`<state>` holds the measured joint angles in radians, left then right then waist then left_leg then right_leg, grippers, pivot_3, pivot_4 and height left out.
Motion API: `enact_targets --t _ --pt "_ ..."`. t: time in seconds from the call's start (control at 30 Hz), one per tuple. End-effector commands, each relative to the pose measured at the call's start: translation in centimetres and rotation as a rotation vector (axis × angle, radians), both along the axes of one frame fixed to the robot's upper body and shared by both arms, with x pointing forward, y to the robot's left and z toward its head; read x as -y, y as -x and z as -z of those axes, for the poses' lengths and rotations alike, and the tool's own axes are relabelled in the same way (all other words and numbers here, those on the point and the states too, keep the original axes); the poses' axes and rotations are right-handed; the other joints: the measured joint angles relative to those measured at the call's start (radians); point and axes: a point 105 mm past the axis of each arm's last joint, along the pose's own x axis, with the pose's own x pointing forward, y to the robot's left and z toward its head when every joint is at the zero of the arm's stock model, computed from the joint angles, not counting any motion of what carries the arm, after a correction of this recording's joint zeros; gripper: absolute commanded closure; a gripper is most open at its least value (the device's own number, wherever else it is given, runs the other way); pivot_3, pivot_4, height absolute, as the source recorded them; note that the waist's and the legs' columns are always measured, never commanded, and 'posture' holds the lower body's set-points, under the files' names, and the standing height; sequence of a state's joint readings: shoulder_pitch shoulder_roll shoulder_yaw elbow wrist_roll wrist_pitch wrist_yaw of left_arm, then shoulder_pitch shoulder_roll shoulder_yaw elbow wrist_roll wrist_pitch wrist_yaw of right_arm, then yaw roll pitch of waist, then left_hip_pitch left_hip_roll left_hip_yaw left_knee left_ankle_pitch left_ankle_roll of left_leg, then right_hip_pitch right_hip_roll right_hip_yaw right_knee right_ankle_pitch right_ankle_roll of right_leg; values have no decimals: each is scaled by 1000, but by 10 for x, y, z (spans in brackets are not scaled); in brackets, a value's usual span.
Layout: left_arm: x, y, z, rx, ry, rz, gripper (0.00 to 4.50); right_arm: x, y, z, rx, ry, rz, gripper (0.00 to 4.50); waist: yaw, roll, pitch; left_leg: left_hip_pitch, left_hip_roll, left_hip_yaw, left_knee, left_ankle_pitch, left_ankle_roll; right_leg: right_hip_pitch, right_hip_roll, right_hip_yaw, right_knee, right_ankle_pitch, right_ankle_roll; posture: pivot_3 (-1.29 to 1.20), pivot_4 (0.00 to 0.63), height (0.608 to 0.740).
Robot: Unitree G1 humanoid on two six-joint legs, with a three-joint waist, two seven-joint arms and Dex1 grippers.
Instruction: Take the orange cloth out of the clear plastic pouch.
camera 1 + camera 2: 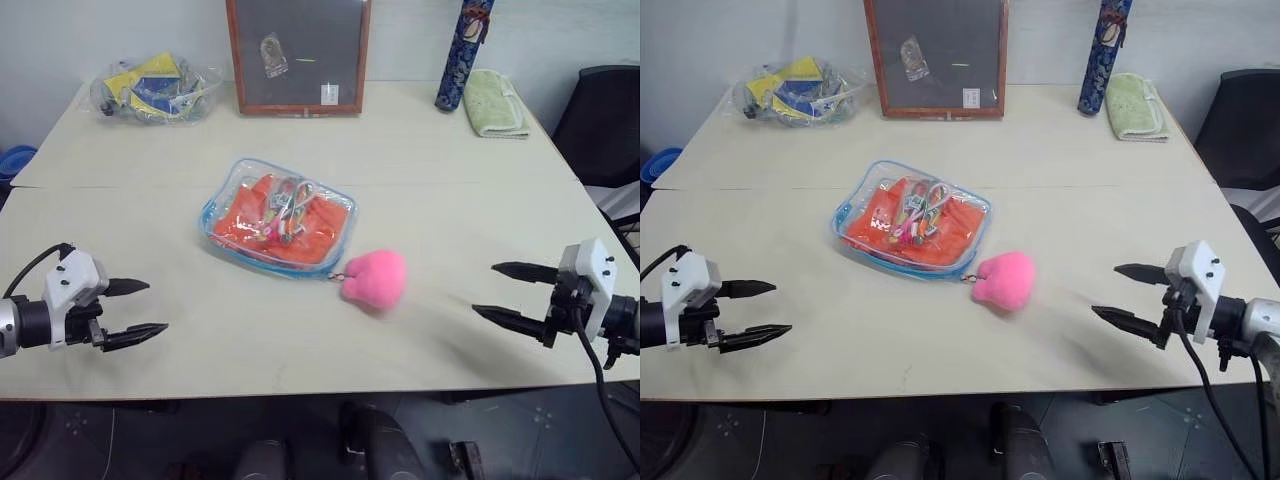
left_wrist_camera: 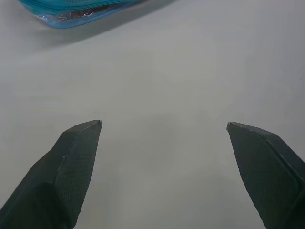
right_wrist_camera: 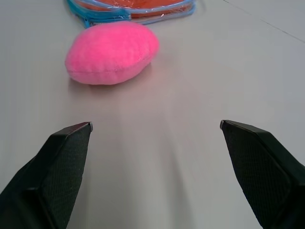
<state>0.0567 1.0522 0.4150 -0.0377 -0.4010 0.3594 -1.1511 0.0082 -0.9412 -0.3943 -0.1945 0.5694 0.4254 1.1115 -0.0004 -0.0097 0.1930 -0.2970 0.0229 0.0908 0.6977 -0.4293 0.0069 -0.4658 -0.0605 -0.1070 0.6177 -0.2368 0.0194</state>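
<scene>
Left eye view: orange cloth (image 1: 300, 232) inside clear plastic pouch (image 1: 226, 188).

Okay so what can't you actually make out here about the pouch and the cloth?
- Clear plastic pouch: whether its zipper is open or shut is too small to tell in the eye views; cut off by the frame edge in both wrist views.
- Orange cloth: partly hidden under the colourful bands lying over it, so its folds are unclear.

The cloth (image 1: 300, 228) lies inside the pouch (image 1: 222, 192) mid-table (ball charm (image 1: 375, 278) just right), framed board (image 1: 298, 55) behind.
</scene>
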Motion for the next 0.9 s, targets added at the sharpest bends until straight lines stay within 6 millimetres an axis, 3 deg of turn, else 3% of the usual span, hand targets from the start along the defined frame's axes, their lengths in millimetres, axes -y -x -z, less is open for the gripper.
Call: enact_targets --t 0.03,0.7,0.9 --pt "1 0 -1 10 -39 10 22 0 1 -13 48 27 3 0 0 0 0 0 0 0 0 0 0 0 0 0 0 0 0 0 150 740" --pt "9 0 1 16 22 -36 22 -3 -2 -12 46 -2 25 0 0 0 0 0 0 0 0 0 0 0 0 1 1 0 0 0 150 740" --pt "27 -5 -8 40 122 -33 22 -10 1 -12 48 -43 26 0 1 0 0 0 0 1 1 0 0 0 0 1 1 0 0 0 150 740"
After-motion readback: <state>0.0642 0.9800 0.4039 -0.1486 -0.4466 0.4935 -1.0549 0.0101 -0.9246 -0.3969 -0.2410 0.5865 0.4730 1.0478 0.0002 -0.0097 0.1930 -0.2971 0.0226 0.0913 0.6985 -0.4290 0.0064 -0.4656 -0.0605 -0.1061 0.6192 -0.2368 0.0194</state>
